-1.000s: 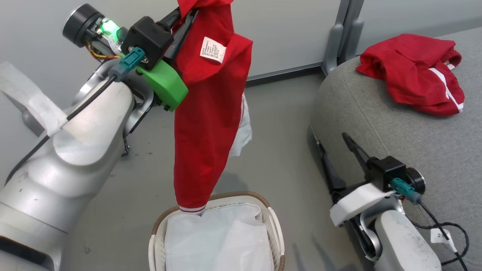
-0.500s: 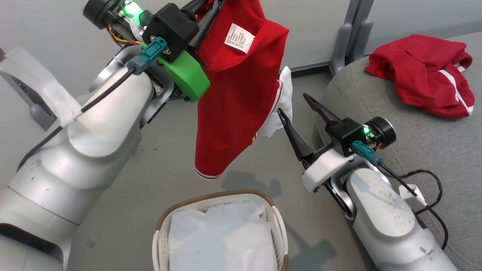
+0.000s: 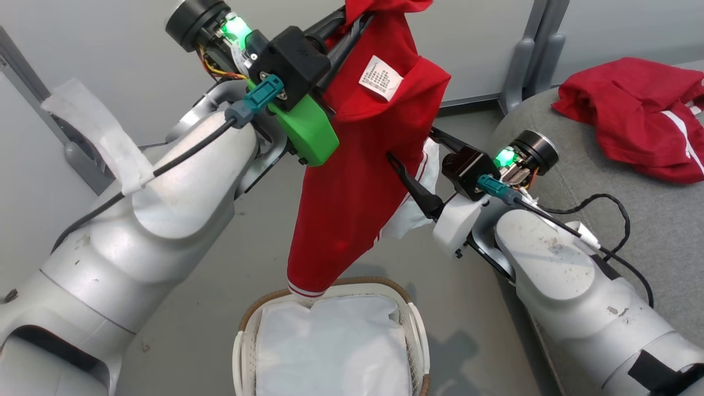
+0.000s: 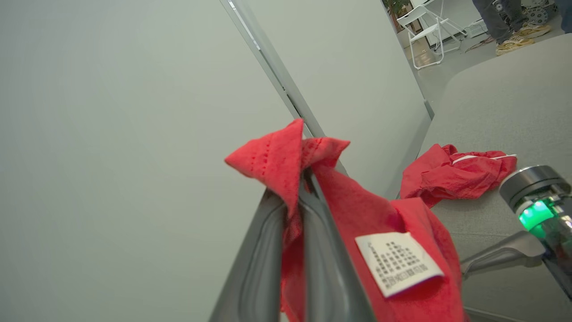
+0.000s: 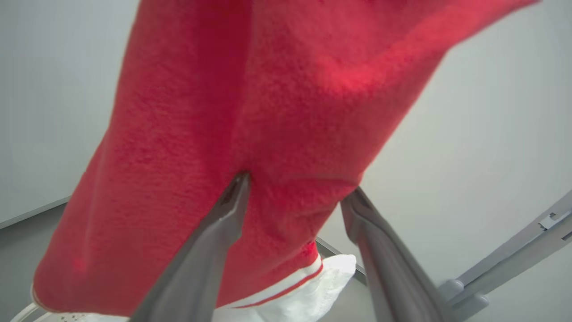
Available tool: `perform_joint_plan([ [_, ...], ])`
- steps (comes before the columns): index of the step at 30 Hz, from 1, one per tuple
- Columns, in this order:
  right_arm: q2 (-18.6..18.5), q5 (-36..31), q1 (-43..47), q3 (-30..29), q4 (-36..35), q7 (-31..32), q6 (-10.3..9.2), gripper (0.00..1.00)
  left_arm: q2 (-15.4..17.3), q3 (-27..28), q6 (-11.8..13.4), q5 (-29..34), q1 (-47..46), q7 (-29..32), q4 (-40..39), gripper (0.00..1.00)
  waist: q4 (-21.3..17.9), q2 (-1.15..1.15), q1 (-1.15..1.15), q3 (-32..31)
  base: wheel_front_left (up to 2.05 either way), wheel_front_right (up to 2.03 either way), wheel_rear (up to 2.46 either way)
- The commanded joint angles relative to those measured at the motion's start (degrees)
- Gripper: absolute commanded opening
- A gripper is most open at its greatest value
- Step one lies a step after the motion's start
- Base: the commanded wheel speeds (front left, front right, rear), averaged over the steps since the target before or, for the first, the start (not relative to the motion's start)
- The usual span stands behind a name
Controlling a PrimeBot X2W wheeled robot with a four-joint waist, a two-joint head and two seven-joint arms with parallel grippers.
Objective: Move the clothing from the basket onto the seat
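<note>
Clothing (image 3: 352, 220) first, pls: where's it now? (A)

Two red items. The long garment (image 3: 357, 181) hangs in mid-air, top bunched, with a white care tag (image 3: 380, 78) facing out and a white panel (image 3: 419, 214) along its right edge. Its striped hem sits low, over the far rim of the basket (image 3: 258, 311); can't tell if it touches. The crumpled garment (image 3: 638, 115), red w/ a white stripe, lies on the seat (image 3: 671, 236), a grey sofa at top right of the head view. (B)

What's holding the long one? (A)

The left gripper (image 4: 298, 188). Its fingers are pressed together w/ a fold of red fabric pinched btwn them and poking out past the tips. That arm is raised high, upper left of the head view. (B)

And the right gripper (image 5: 299, 183)? (A)

Fingers spread wide, clamping nothing. It reaches in from the right at approx mid-height of the long garment. In its wrist view both tips meet the red cloth, which bulges btwn them. In the head view one finger crosses in front of the fabric and the other sits at the right edge, by the white panel. (B)

The basket itself? (A)

Bottom centre on the grey floor, btwn the two arms, w/ the seat to its right. A rumpled white liner (image 3: 330, 346) shows inside. (B)
</note>
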Motion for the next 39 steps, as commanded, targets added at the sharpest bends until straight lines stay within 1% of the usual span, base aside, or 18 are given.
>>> perform_joint_plan([
  [1,-1.0,1.7,-1.5,1.7,0.6,-0.1,-0.08,1.00,-0.4,-0.4,0.0,-0.5,-0.3,-0.3,-0.4,0.00,0.4,0.00,0.00,-0.2,0.00,0.00,0.00],
  [10,-4.0,11.9,-7.1,15.3,2.5,-0.1,-0.08,1.00,-0.9,-2.3,0.0,-2.8,1.2,-0.9,-2.0,0.00,1.6,0.00,0.00,-1.1,0.00,0.00,0.00],
  [11,-4.1,12.9,-7.4,16.4,2.9,-0.1,-0.08,0.95,-0.9,-2.4,0.0,-3.1,1.3,-0.9,-2.1,0.00,1.6,0.00,0.00,-1.2,0.00,0.00,0.00],
  [12,-4.1,13.8,-7.9,17.4,3.2,-0.1,-0.08,0.42,-0.9,-2.5,0.0,-3.3,1.5,-0.9,-2.2,0.00,1.7,0.00,0.00,-1.2,0.00,0.00,0.00],
  [13,-4.0,14.7,-8.1,18.0,3.3,-0.1,-0.08,0.27,-0.9,-2.5,0.0,-3.5,1.6,-1.0,-2.2,0.00,1.8,0.00,0.00,-1.3,0.00,0.00,0.00],
  [14,-4.0,15.5,-8.2,18.5,3.4,-0.1,-0.08,0.05,-0.9,-2.5,0.0,-3.9,1.8,-1.0,-2.2,0.00,1.9,0.00,0.00,-1.3,0.00,0.00,0.00],
  [15,-4.0,16.0,-8.2,18.9,3.5,-0.1,-0.08,0.00,-0.8,-2.4,0.0,-4.2,2.0,-1.1,-2.3,0.00,2.0,0.00,0.00,-1.3,0.00,0.00,0.00],
  [20,-4.6,17.3,-7.9,19.9,2.5,-0.1,-0.08,0.00,0.1,-1.8,0.3,-5.9,3.8,-1.1,-1.8,0.00,2.1,0.00,0.00,-1.1,0.00,0.00,0.00],
  [24,-5.3,17.3,-7.2,18.6,1.4,-0.1,-0.08,0.00,0.8,-0.6,0.9,-7.9,6.3,-1.4,-1.4,0.00,1.9,0.00,0.00,-0.9,0.00,0.00,0.00],
  [25,-5.4,17.3,-6.9,18.2,1.1,-0.1,-0.08,0.00,1.1,-0.2,1.0,-8.5,7.2,-1.5,-1.2,0.22,1.9,0.00,0.00,-0.9,0.00,0.00,0.00],
  [26,-5.4,17.3,-6.7,17.8,0.9,-0.1,-0.08,0.00,1.3,0.1,1.1,-9.0,8.0,-1.5,-1.0,0.33,1.8,0.00,0.00,-0.8,0.00,0.00,0.00],
  [28,-5.7,17.0,-6.3,16.5,0.5,-0.1,-0.08,0.00,1.5,0.9,1.6,-10.0,10.1,-1.6,-0.7,0.49,1.8,0.00,0.00,-0.7,0.00,0.00,0.00],
  [29,-5.8,16.8,-6.0,15.8,0.3,-0.1,-0.08,0.00,1.6,1.4,1.9,-10.3,11.2,-1.7,-0.5,0.84,1.8,0.00,0.00,-0.7,0.00,0.00,0.00],
  [30,-5.9,16.6,-5.7,15.2,0.2,-0.1,-0.08,0.00,1.7,1.8,2.1,-10.6,12.2,-1.8,-0.3,1.00,1.8,0.00,0.00,-0.6,0.00,0.00,0.00],
  [34,-6.1,16.0,-4.6,11.8,0.1,-0.1,-0.08,0.00,1.7,3.4,2.6,-11.8,16.6,-1.9,0.7,1.00,1.8,0.00,0.00,-0.3,0.00,0.00,0.00],
  [39,-5.3,14.6,-3.4,6.9,0.8,-0.1,-0.08,0.00,0.7,7.2,2.8,-10.2,23.0,-1.9,-0.5,1.00,1.7,0.00,0.00,0.1,0.00,0.00,0.00],
])
